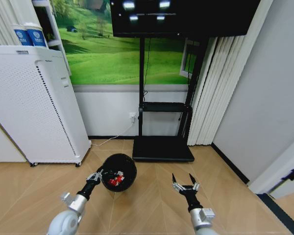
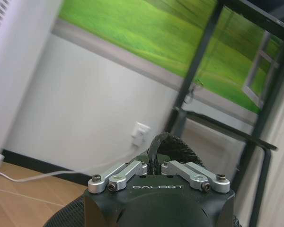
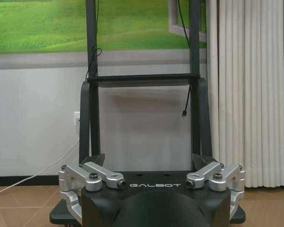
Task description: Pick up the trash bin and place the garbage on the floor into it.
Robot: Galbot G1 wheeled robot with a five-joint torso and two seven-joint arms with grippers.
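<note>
floor point(image 1: 152, 196): tan herringbone wood | wall: meadow mural point(image 1: 112, 54) | black tv stand point(image 1: 164, 132) | white curtain point(image 1: 213, 93)

The trash bin point(image 1: 118, 172) was black, with red-and-white garbage point(image 1: 117, 179) inside. The floor point(image 1: 152, 205) was light tan wood laid in a chevron pattern. The cabinet point(image 1: 34, 105) was white and perforated; two cups point(image 1: 30, 35) on it were blue and white.

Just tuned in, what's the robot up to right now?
The left gripper is shut on the rim of the black trash bin, with red-and-white garbage inside it. The right gripper is open, holding nothing, above the wood floor in front of the black TV stand.
</note>
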